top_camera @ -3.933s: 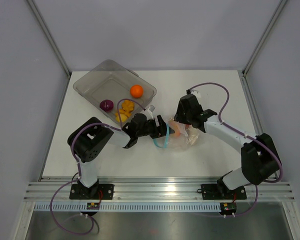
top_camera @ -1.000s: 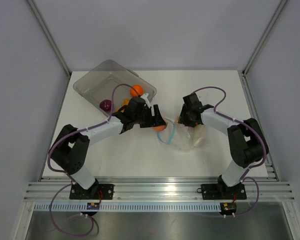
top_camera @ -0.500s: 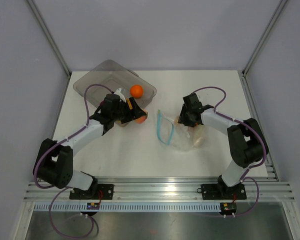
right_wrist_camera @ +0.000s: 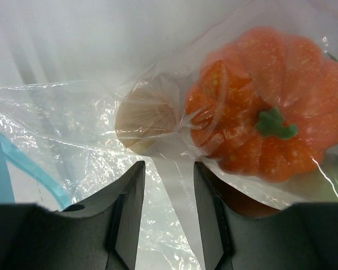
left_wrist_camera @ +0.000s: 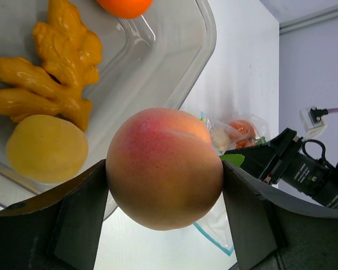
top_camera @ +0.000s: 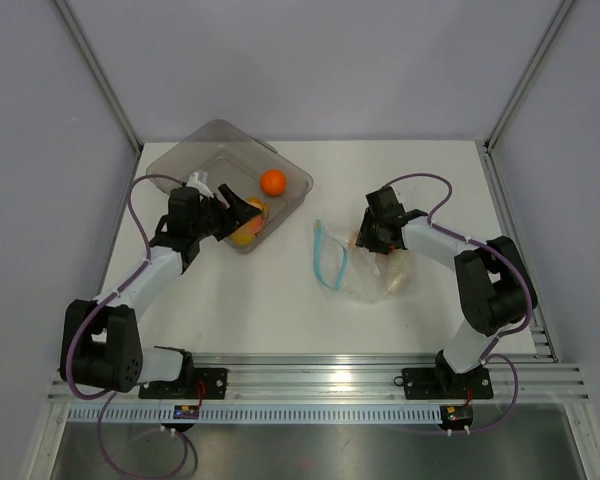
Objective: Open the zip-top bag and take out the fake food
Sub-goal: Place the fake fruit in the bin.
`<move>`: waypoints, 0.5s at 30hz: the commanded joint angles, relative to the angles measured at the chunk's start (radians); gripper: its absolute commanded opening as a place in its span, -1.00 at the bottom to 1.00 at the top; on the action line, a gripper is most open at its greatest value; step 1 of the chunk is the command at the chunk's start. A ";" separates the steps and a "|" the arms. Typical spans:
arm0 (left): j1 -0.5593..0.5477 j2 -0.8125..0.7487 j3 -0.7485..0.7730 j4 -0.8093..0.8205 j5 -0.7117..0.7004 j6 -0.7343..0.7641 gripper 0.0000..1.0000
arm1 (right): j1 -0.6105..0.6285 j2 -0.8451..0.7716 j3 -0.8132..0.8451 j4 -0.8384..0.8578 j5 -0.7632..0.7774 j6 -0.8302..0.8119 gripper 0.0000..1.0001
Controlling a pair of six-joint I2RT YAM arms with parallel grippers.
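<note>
My left gripper (top_camera: 238, 213) is shut on a peach (left_wrist_camera: 164, 167), a piece of the fake food, and holds it above the near rim of the grey tray (top_camera: 195, 158). In the tray lie an orange ball (top_camera: 272, 182), a yellow-orange knobbly piece (left_wrist_camera: 56, 62) and a yellow fruit (left_wrist_camera: 45, 149). The zip-top bag (top_camera: 365, 278) lies flat at mid-table, its teal zip strip (top_camera: 326, 255) towards the left. My right gripper (top_camera: 372, 240) presses on the bag's far corner, its jaws part open over the plastic (right_wrist_camera: 174, 185). An orange pumpkin (right_wrist_camera: 270, 129) and a beige piece (right_wrist_camera: 146, 115) sit inside the bag.
The tray (left_wrist_camera: 197, 56) stands at the back left, tilted to the table edges. The right arm (left_wrist_camera: 296, 166) reaches in from the right beside the bag. White tabletop (top_camera: 260, 300) lies between the tray and the bag, with walls on three sides.
My left arm swung left from the bag's mouth to the tray, carrying the peach. The right gripper came down onto the bag.
</note>
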 commanded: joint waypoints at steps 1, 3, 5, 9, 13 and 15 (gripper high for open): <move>0.032 -0.024 0.010 0.053 0.038 -0.016 0.50 | -0.007 -0.010 0.001 0.029 -0.014 -0.007 -0.06; 0.050 -0.018 0.023 0.029 -0.006 -0.002 0.52 | -0.006 -0.012 0.001 0.030 -0.015 -0.004 -0.06; 0.061 -0.007 0.043 0.016 -0.035 0.012 0.52 | -0.007 -0.009 0.000 0.033 -0.017 -0.004 -0.06; 0.067 0.042 0.073 0.012 -0.106 0.015 0.53 | -0.007 -0.007 0.001 0.038 -0.029 -0.002 -0.06; 0.075 0.125 0.161 -0.036 -0.158 0.013 0.53 | -0.007 -0.012 -0.003 0.042 -0.034 0.003 -0.06; 0.081 0.165 0.219 -0.060 -0.180 0.001 0.53 | -0.006 -0.012 -0.007 0.044 -0.033 0.003 -0.06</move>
